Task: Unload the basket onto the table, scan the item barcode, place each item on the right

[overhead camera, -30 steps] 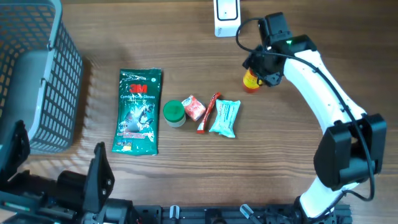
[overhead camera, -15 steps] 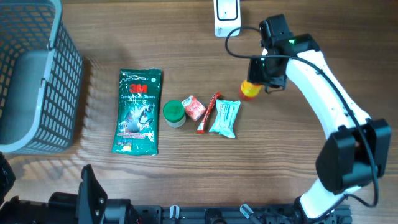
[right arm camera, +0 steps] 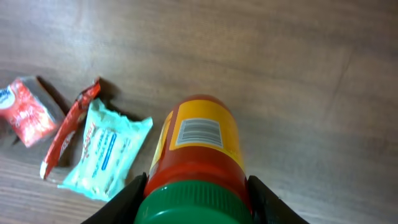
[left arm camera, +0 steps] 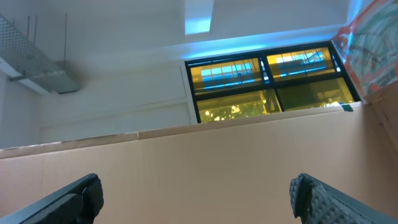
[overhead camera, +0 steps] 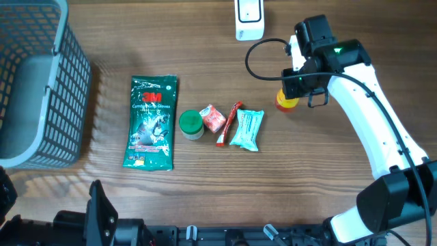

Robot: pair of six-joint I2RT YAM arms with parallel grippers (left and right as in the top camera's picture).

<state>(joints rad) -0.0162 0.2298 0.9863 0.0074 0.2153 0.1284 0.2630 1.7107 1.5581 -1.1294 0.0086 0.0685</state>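
Gripping bottle (right arm camera: pixel 199 134) w/ R claw (right arm camera: pixel 196 199) | L claw (left arm camera: pixel 196 199) released | bottle apart frm wipes pack (right arm camera: pixel 106 152)

bottle (right arm camera: pixel 198 163): we see red body, yellow label, green cap; barcode (right arm camera: pixel 199 132) black-striped on white
pack (overhead camera: pixel 151 121): green, red logo
wipes (overhead camera: pixel 246 129): pale teal
basket (overhead camera: pixel 72 82): grey grid
table (overhead camera: pixel 218 184): brown woodgrain

Bottle: small red-and-yellow bottle (overhead camera: pixel 285 104), well right of green 3M glove packet (overhead camera: pixel 151 123).
Grip: right gripper (overhead camera: pixel 293 94), directly over it.
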